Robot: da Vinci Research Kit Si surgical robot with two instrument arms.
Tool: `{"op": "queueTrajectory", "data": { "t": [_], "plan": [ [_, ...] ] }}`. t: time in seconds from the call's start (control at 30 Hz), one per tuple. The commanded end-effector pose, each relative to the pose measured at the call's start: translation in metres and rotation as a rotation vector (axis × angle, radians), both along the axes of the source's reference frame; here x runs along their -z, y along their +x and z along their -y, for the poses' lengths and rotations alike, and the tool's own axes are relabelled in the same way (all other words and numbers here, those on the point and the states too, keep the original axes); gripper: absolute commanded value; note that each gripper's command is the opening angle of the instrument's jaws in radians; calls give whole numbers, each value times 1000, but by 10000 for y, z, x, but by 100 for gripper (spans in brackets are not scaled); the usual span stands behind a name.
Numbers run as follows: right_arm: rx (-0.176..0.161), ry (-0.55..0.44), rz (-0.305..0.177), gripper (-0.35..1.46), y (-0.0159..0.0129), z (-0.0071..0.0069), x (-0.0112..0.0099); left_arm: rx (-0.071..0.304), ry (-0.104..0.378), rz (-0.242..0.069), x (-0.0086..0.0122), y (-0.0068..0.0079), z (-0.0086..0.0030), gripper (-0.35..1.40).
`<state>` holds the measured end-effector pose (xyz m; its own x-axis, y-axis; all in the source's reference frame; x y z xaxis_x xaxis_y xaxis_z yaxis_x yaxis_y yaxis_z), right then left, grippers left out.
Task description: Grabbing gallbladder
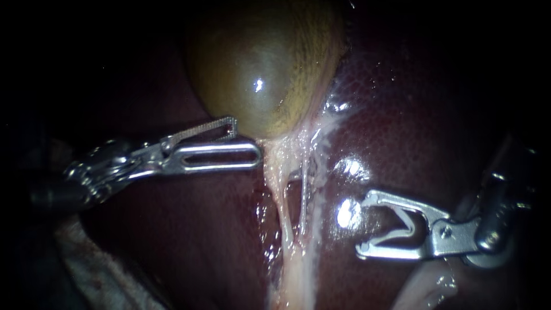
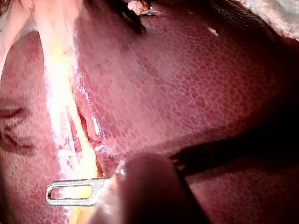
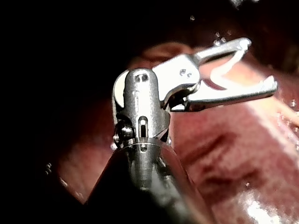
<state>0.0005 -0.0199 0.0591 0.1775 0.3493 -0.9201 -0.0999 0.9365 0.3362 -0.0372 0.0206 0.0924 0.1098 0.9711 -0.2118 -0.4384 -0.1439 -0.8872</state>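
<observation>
The gallbladder [image 1: 261, 63] is lying at the upper middle of the endoscope view, taut and glistening, bedded against the liver [image 1: 436, 109]. The left instrument [image 1: 247, 139] is standing with its jaws parted and gripping nothing. Its upper, toothed jaw is lying at the gallbladder's lower edge, and its lower, slotted jaw is pointing toward the pale strands [image 1: 279, 192] trailing from the neck. Whether either jaw is actually touching tissue cannot be told. The right instrument [image 1: 363, 224] is waiting well apart over the liver, its jaws spread wide and carrying a white clip [image 1: 404, 223] that is touching both. Risks, as judged: the wall is looking tense and wet, so a shallow bite on the rounded edge is likely to be slipping off, while a hard bite with the toothed jaw is risking a puncture and a spill. The slotted jaw is sitting close to the pale strands, so closing too low is risking catching or tearing those instead. Its tip is also risking scoring the liver beneath.
</observation>
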Motion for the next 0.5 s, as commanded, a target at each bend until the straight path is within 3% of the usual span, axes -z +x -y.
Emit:
{"op": "queueTrajectory", "data": {
  "t": [0.03,0.23,0.5],
  "plan": [
    [0,0,0,59,0,0,0,-3,8,1,-2,-3,1,77],
    [0,0,0,59,0,0,-1,6,99,-12,-20,-20,10,67],
    [0,0,0,59,0,0,-1,-4,149,-40,-44,-33,24,66]
  ]
}}
